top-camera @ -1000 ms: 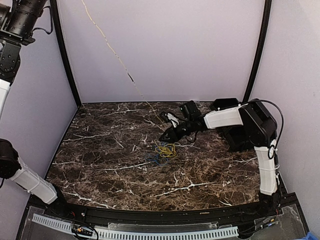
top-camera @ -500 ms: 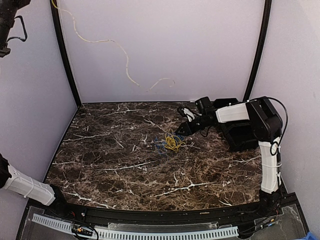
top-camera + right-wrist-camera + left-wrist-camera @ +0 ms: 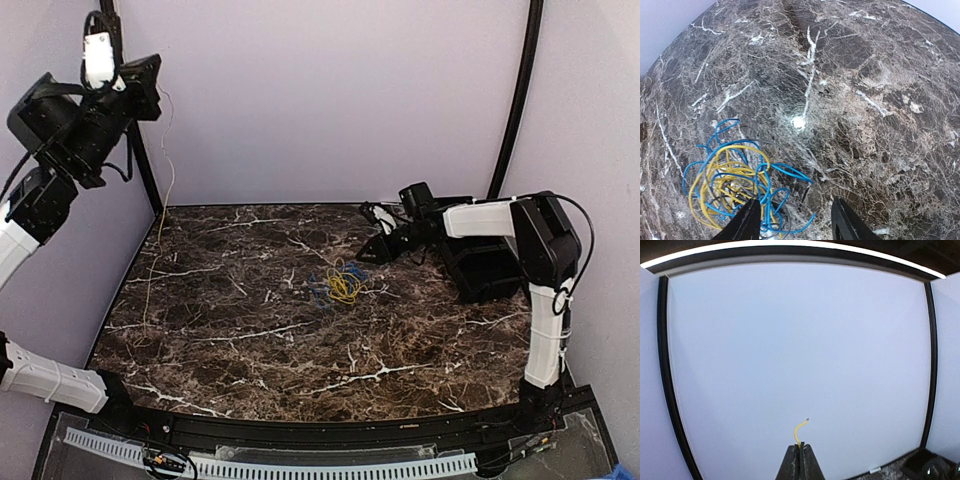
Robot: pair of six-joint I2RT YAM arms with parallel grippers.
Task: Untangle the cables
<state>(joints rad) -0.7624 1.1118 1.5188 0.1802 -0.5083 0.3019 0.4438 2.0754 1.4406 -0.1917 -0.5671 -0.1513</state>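
One yellow cable [image 3: 798,430] clenched in raised left gripper [image 3: 800,446], right gripper [image 3: 795,202] released beside yellow-blue tangle [image 3: 730,175]

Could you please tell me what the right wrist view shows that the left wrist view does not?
Only the right wrist: the tangle of yellow and blue cables lying on the marble table, by the open right end effector. Only the left wrist: the shut left end effector pinching a single yellow cable in front of the pale wall. Both: some yellow cable and that arm's own end effector.
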